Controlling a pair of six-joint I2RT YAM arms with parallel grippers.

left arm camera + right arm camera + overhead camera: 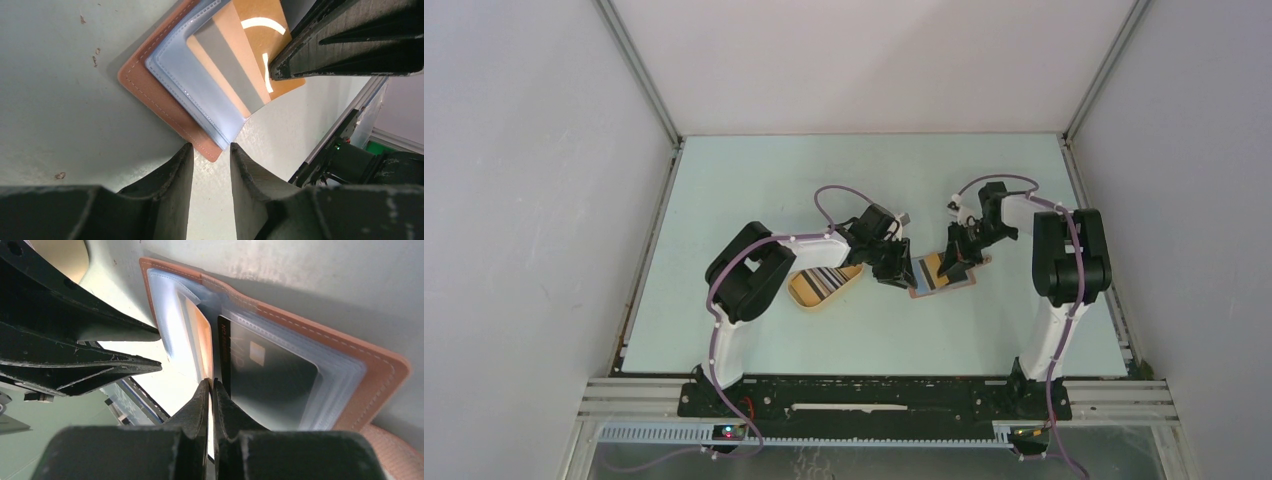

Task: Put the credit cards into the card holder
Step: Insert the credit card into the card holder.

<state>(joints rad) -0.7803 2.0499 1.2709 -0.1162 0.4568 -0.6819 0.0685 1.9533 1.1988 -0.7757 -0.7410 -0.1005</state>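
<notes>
Reddish-brown card holder (939,278) lies open on table (754,180) between both grippers, blue pockets up. Orange card (237,60) sits part-way in a pocket, long axis running straight away from right gripper (212,382), whose tips sit at its outer edge. Black card (270,370) sleeved just beside it. Right arm is the nearer one for any push.

Right jaws all but together, thin slit only; pinching the card or not, cannot tell. Left gripper (211,147) jaws apart, empty, holder's corner just ahead of the gap. Striped cards (829,278) lie in yellow tray (809,297), left of holder.
</notes>
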